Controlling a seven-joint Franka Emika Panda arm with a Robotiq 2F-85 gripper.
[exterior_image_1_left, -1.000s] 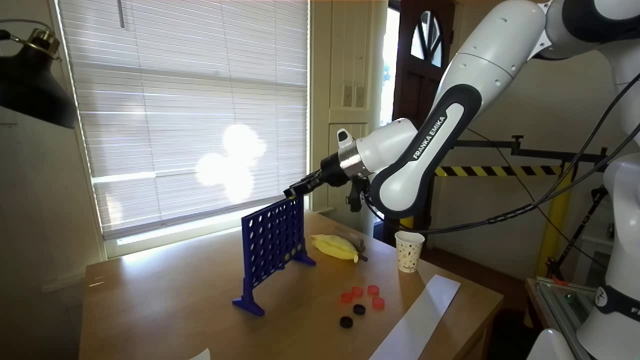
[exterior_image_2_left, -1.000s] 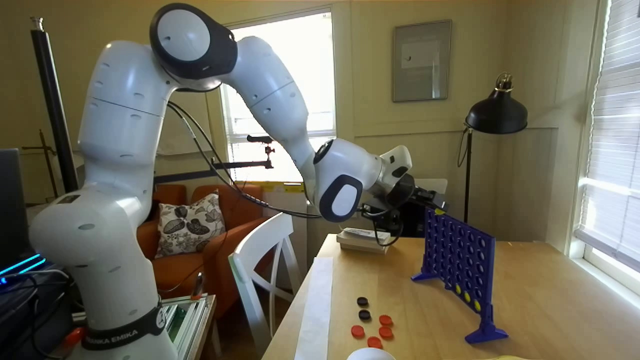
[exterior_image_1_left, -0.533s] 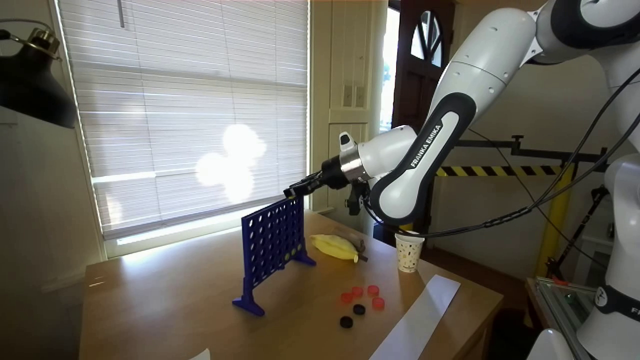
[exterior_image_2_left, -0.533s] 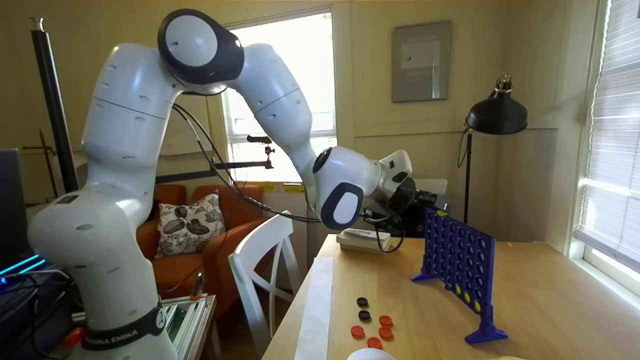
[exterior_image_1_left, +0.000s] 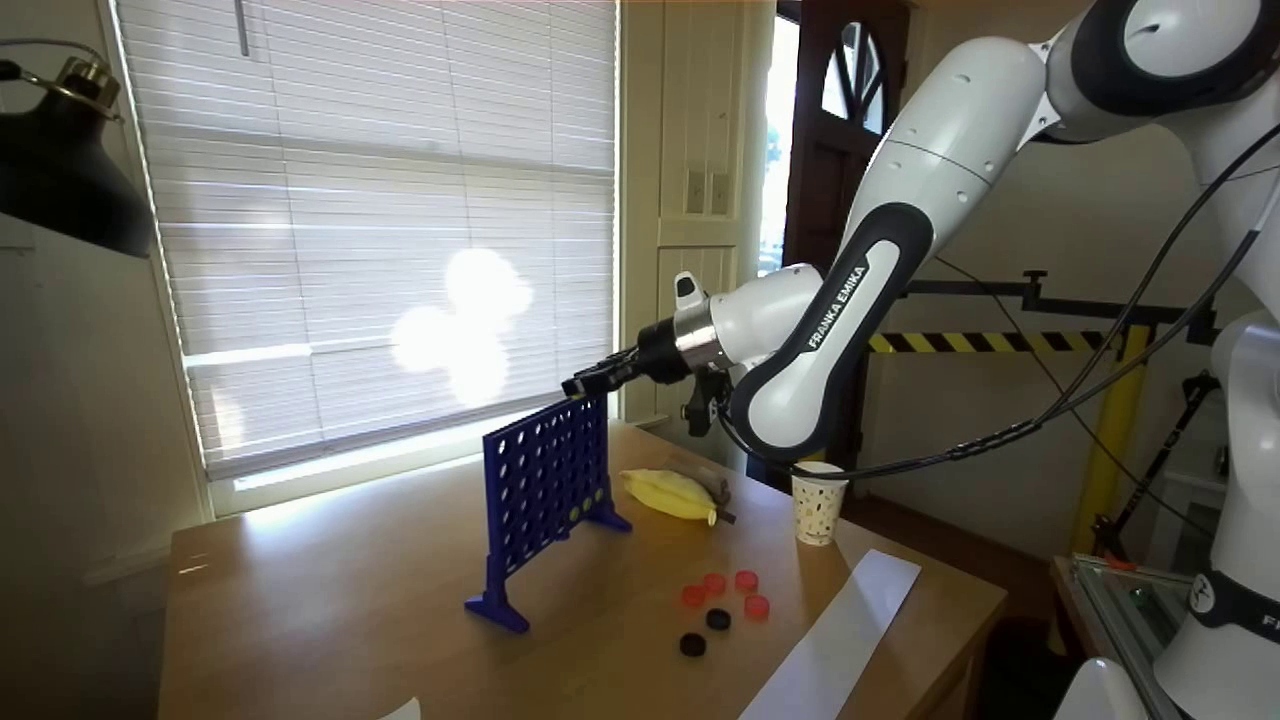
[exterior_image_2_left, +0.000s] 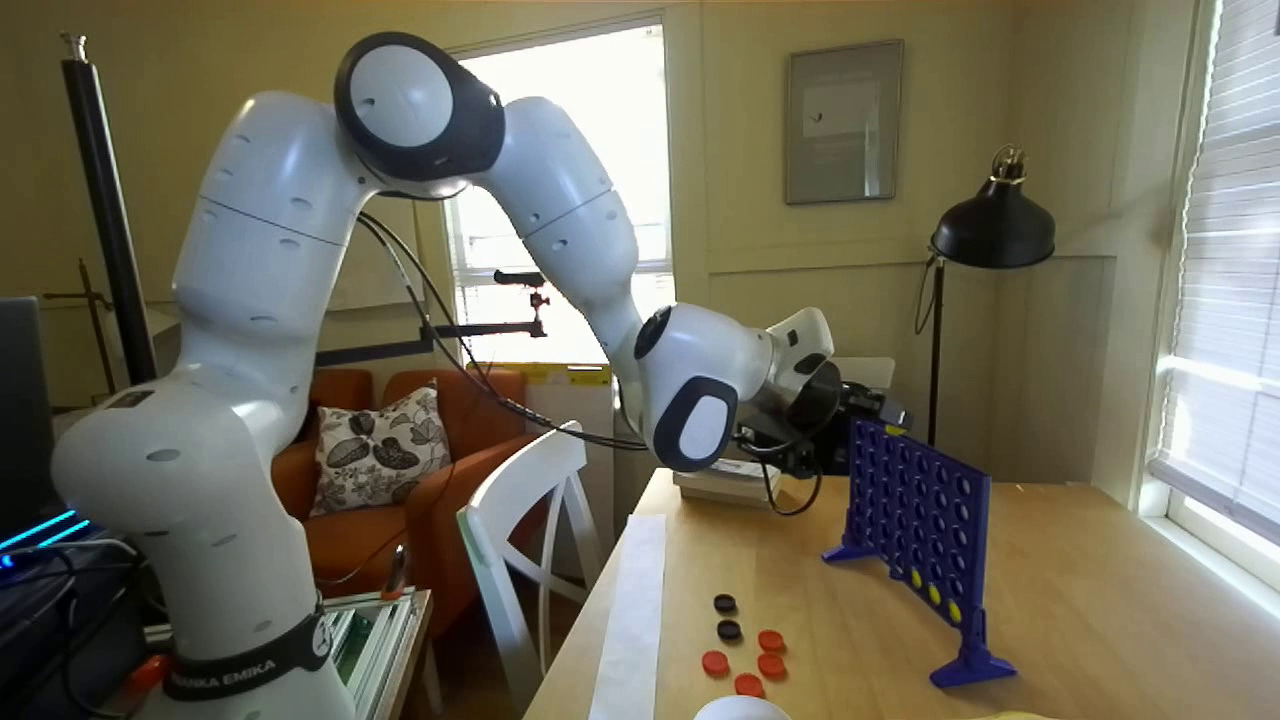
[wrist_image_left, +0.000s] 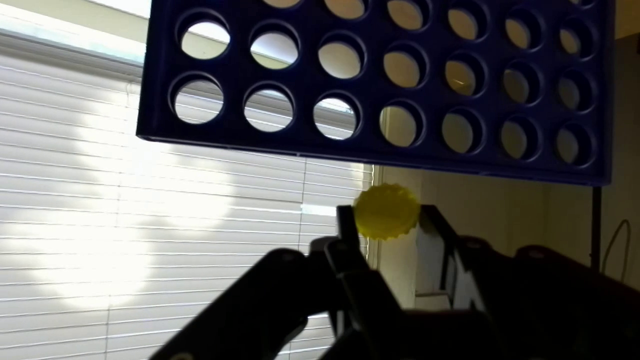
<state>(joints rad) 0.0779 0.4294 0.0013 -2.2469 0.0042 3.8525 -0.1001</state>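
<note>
Wooden table (exterior_image_1_left: 330, 600), blue rack (wrist_image_left: 371, 90), gripped yellow disc (wrist_image_left: 386, 211)

Rack: perforated, upright on two feet; three lower discs (exterior_image_2_left: 935, 594), yellow, show within. Gripper (wrist_image_left: 385, 214): black, pinching the yellow disc at the rack's top edge; contact with the edge unclear. Loose on the table: red discs (exterior_image_2_left: 715, 663), four; black discs (exterior_image_2_left: 729, 630), two.

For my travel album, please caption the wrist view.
A black pincer grips a scalloped yellow disc near a perforated blue rack, bright window blinds beyond.
</note>
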